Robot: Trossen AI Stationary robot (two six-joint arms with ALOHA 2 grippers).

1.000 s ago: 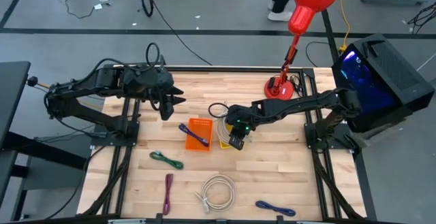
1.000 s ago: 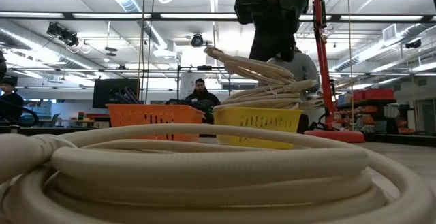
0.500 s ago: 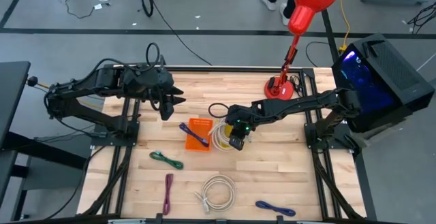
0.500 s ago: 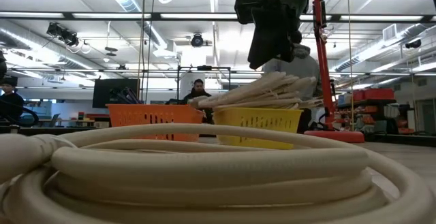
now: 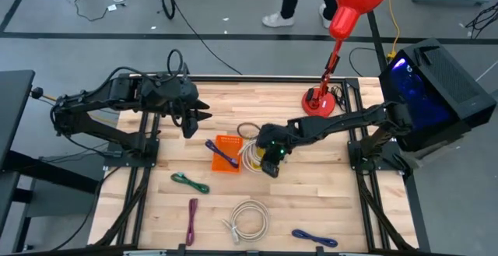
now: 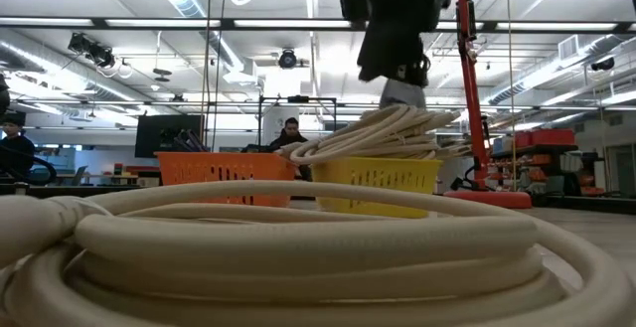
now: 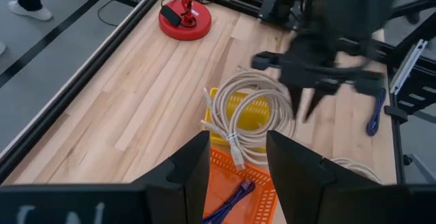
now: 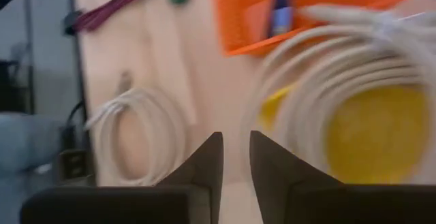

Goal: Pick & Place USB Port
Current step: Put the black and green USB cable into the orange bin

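A white coiled cable (image 5: 250,155) lies on top of the small yellow basket (image 6: 383,180), resting on its rim, with its tied end (image 7: 235,152) reaching over the orange basket (image 5: 227,155). A blue-purple cable (image 5: 223,154) lies in the orange basket. My right gripper (image 5: 269,164) hangs open just above the coil's right side (image 7: 276,105), fingers pointing down, clear of it in the low view (image 6: 393,69). My left gripper (image 5: 196,117) waits open over the table's far left part.
A second white coil (image 5: 247,219) lies near the table's near edge and fills the low view's foreground. Green (image 5: 191,182), purple (image 5: 191,221) and blue (image 5: 315,238) cables lie on the near half. A red lamp base (image 5: 319,100) stands far right. A person walks beyond the table.
The white coil, held up and tilted under my right gripper a second ago, has come off it and settled flatter on the yellow basket's rim. My right gripper has then risen a little above the coil.
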